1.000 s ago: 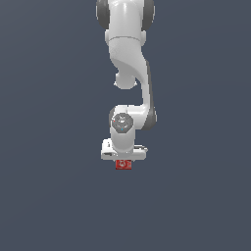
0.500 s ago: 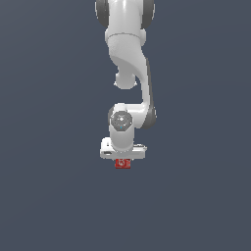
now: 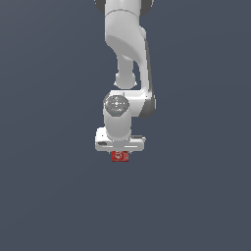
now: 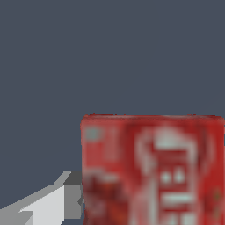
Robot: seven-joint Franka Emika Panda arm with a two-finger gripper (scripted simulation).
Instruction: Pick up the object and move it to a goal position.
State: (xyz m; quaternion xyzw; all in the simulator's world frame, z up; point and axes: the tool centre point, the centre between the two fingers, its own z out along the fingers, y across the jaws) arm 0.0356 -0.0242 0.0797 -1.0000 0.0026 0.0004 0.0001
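The object (image 3: 120, 156) is a small red box with white label markings. It sits directly under the white hand of my gripper (image 3: 120, 152) in the exterior view, and the fingers are hard to make out there. In the wrist view the box (image 4: 151, 169) fills much of the picture. One grey-white finger (image 4: 66, 197) presses against its side, and the other finger is out of frame. The gripper appears shut on the box.
A plain dark grey surface surrounds the arm in both views. The white arm (image 3: 125, 44) reaches in from the top of the exterior view. No other objects or goal marker show.
The hand and the red box have moved slightly upward together in the exterior view. The box has stayed under the hand.
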